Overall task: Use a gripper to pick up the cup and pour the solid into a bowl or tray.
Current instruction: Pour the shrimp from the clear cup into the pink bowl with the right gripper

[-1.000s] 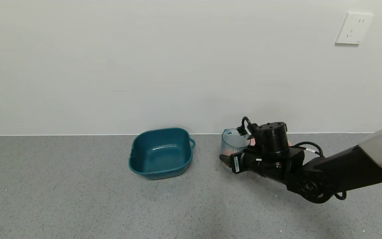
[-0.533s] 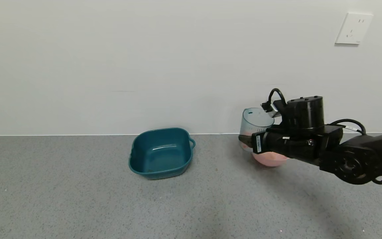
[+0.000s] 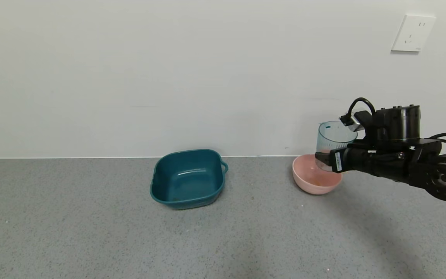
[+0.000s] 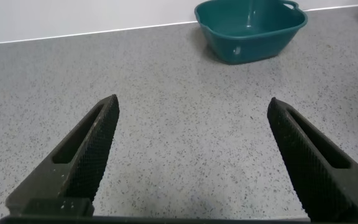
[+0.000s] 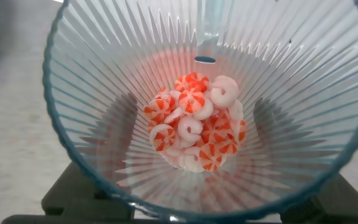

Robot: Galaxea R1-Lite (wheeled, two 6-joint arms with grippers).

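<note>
My right gripper (image 3: 325,160) is shut on the cup (image 3: 333,140), a clear blue-green ribbed cup held upright above the right side of the pale pink bowl (image 3: 309,185). The bowl stands on the grey counter near the wall. In the right wrist view the cup (image 5: 98,93) fills the frame, and the solid (image 5: 197,127), small pink-red and white striped bits, lies heaped at its bottom. The dark fingers show through the cup wall on both sides. My left gripper (image 4: 194,102) is open and empty high over bare counter; it is out of the head view.
A dark teal basin with handles (image 3: 187,181) stands to the left of the pink bowl, near the wall; it also shows in the left wrist view (image 4: 250,28). A white wall with an outlet (image 3: 412,33) rises right behind the counter.
My right gripper has lifted the cup off the counter and carried it to the right, uncovering the pink bowl; the cup is now over the bowl's right side.
</note>
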